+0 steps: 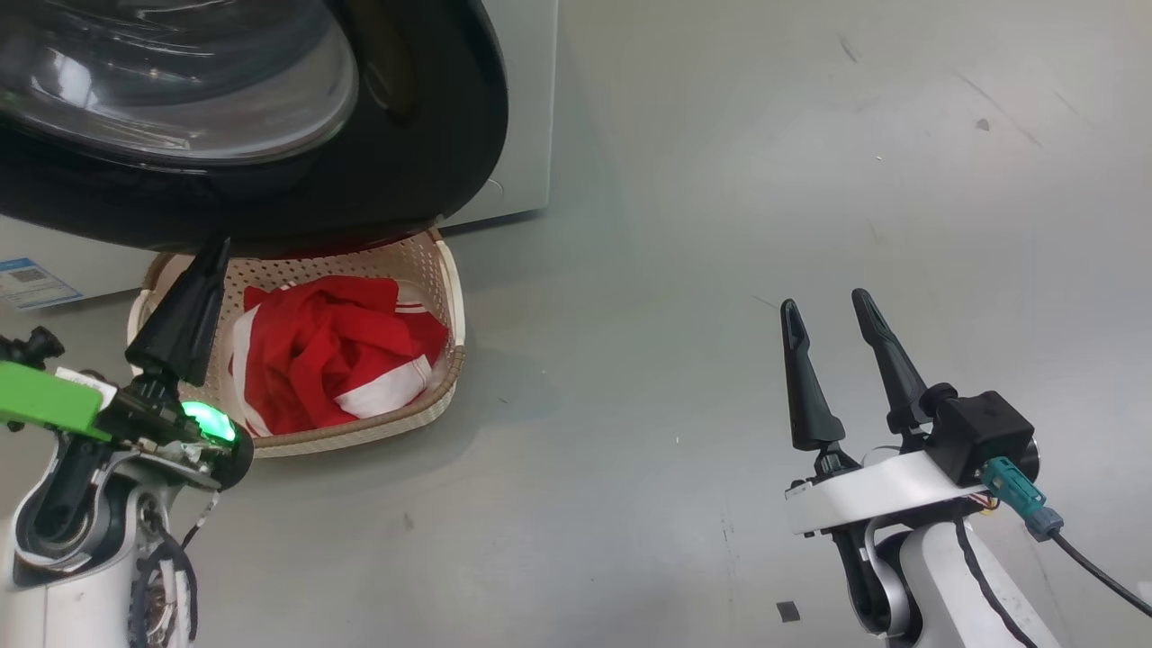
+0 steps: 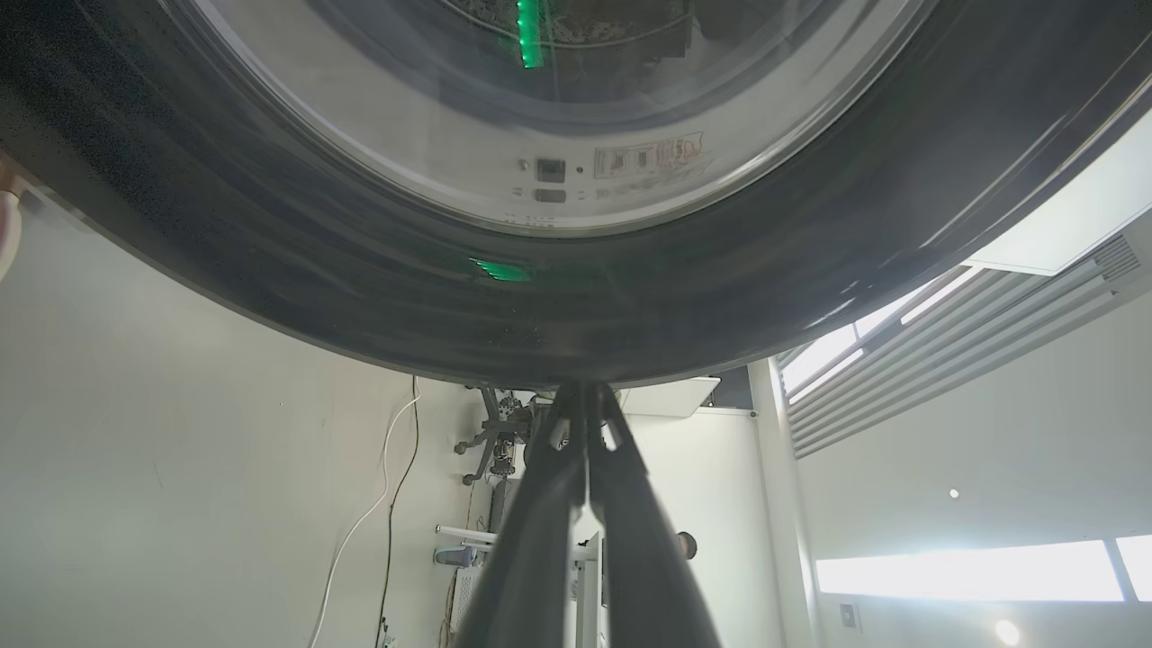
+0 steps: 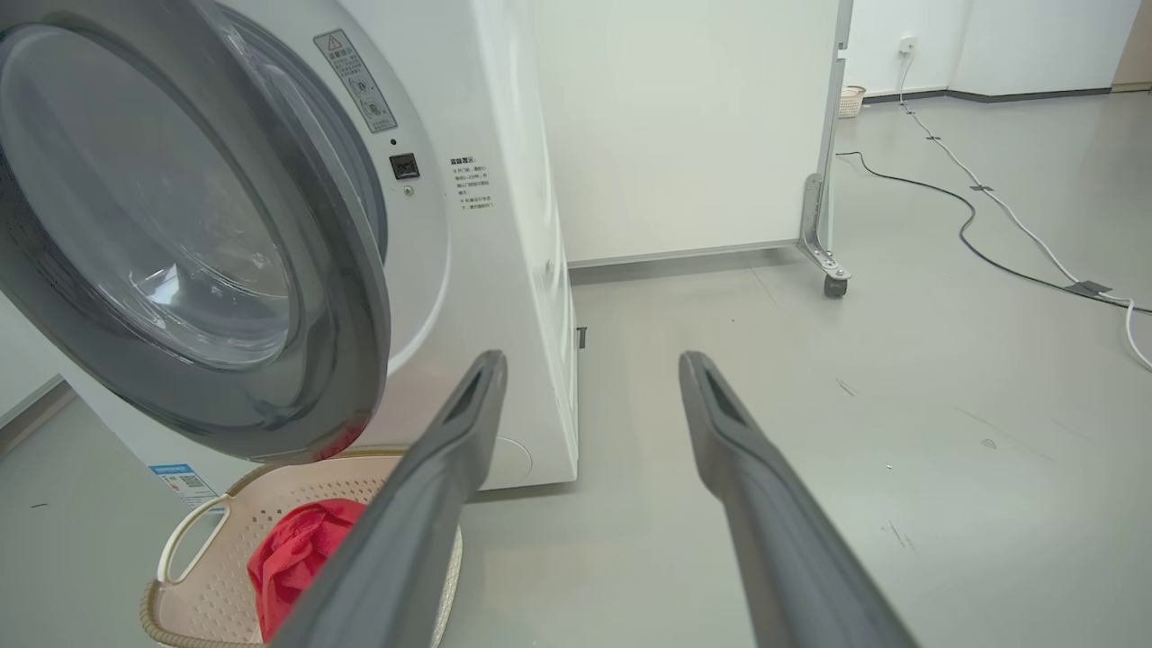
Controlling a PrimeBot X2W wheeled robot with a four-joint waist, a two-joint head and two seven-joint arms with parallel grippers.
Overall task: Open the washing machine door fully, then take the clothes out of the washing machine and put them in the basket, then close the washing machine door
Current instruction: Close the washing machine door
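1. At the lower left of the head view, my left claw point(image 1: 219, 245) is pinched fully together, holding nothing; its tips point up at the lower rim of the washing machine door point(image 1: 270, 202) and seem to touch it.
2. That door stands part-way open, its black rim and glass bowl point(image 1: 180, 81) hanging over the far edge of the basket point(image 1: 447, 270).
3. The basket sits on the floor point(image 1: 702, 225) at the foot of the washing machine point(image 1: 526, 108), just in front of it; the clothes point(image 1: 333, 351) lie bunched inside it, red with white stripes.
4. At the lower right, my right claw point(image 1: 825, 301) hovers wide and empty above bare floor, well apart from the basket.
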